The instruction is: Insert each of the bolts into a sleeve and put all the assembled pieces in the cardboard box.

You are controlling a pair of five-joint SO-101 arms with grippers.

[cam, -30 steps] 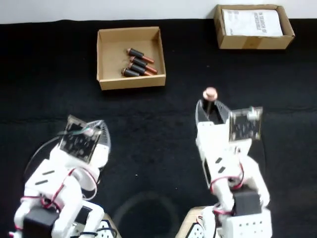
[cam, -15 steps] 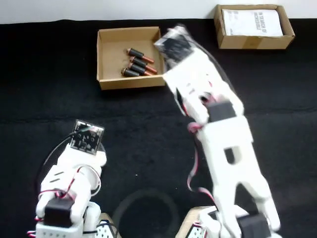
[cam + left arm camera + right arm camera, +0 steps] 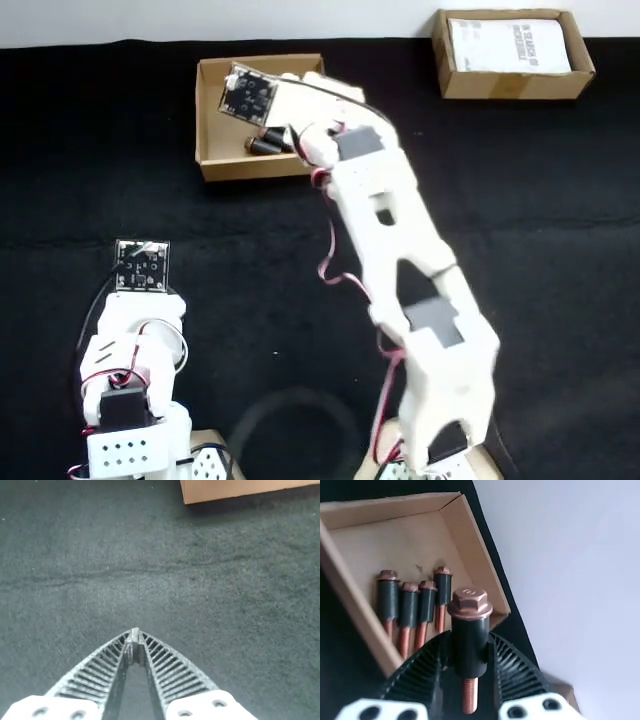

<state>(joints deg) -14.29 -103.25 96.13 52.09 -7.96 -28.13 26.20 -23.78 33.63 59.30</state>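
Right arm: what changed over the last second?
The right gripper, shut on the copper bolt in its black sleeve, swung from near its base out over the open cardboard box. The left arm folded back toward its base, left gripper shut. The four assembled pieces in the box stayed put.

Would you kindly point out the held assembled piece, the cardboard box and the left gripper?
assembled piece (image 3: 470, 640): right wrist view, on its black sleeve.
cardboard box (image 3: 250, 168): high view, on its front wall.
left gripper (image 3: 134, 634): left wrist view, at its closed fingertips.
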